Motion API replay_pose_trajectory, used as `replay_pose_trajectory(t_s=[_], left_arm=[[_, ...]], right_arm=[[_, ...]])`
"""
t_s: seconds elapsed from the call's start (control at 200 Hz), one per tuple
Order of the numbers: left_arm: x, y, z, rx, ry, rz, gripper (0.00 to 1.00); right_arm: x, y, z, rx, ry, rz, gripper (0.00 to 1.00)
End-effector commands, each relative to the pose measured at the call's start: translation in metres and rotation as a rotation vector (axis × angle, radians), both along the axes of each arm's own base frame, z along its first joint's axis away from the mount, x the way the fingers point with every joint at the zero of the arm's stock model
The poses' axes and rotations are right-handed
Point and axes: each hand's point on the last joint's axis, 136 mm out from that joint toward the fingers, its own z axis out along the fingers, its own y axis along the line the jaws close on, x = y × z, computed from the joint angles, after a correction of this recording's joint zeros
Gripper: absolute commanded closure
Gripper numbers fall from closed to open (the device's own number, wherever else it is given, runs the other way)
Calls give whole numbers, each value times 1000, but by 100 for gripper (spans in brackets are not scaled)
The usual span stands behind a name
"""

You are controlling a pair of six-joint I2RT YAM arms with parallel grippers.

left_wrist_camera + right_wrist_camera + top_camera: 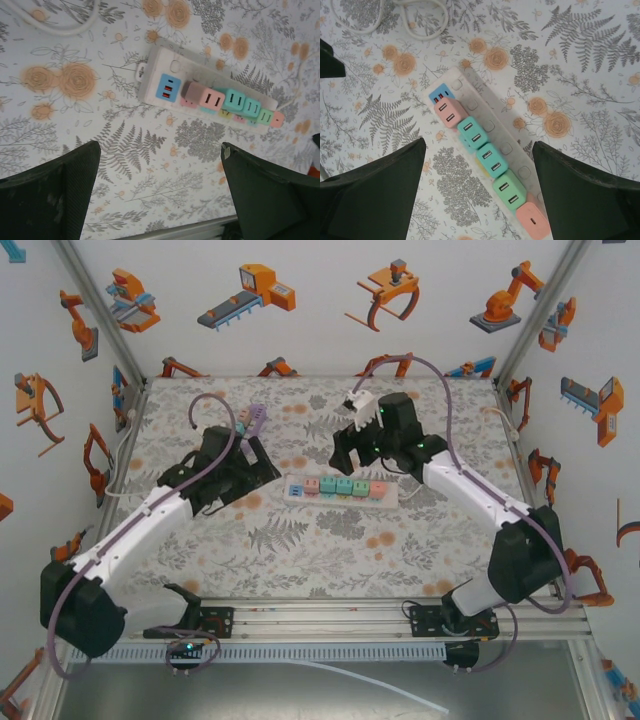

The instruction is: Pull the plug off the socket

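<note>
The floral worktop carries a white power strip lying at its middle, between the two arms. A row of pink, teal and green plugs sits in the strip's sockets. The left fingers hang spread wide near the strip's blue end, gripping nothing, and the right fingers are likewise spread wide above the row, clear of every plug.
</note>
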Motion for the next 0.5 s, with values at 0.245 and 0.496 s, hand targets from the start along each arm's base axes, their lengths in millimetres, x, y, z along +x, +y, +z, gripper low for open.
replay_pose_trajectory(t_s=[0.245,0.496], left_arm=[[47,-18,-40,-48,176,-20,30],[52,-30,-79,-30,255,-79,41]], right_arm=[[-25,71,-42,-258,-232,394,21],[-25,82,-89,-387,-230,490,30]])
